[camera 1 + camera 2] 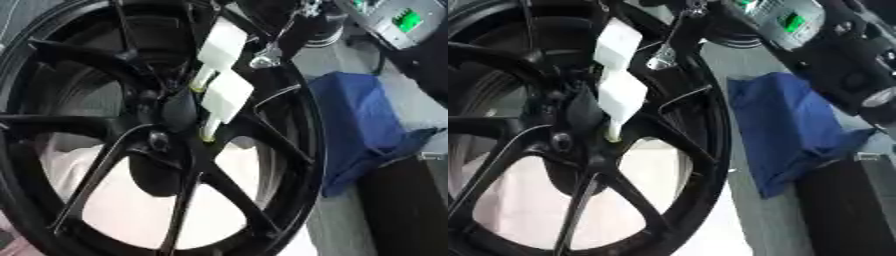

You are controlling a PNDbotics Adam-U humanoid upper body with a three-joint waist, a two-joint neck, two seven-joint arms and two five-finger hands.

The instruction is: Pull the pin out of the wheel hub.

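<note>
Black wheel hub [157, 145] carries two white pins [226, 95]; the right gripper is close beside them.

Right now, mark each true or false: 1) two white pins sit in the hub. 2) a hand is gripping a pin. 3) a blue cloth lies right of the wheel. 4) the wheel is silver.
1) True: two white pins stand side by side at the wheel hub, with yellowish tips.
2) False: no hand is visible on either pin; the right gripper is close beside them.
3) True: the blue cloth lies right of the rim.
4) False: the wheel is black.
</note>
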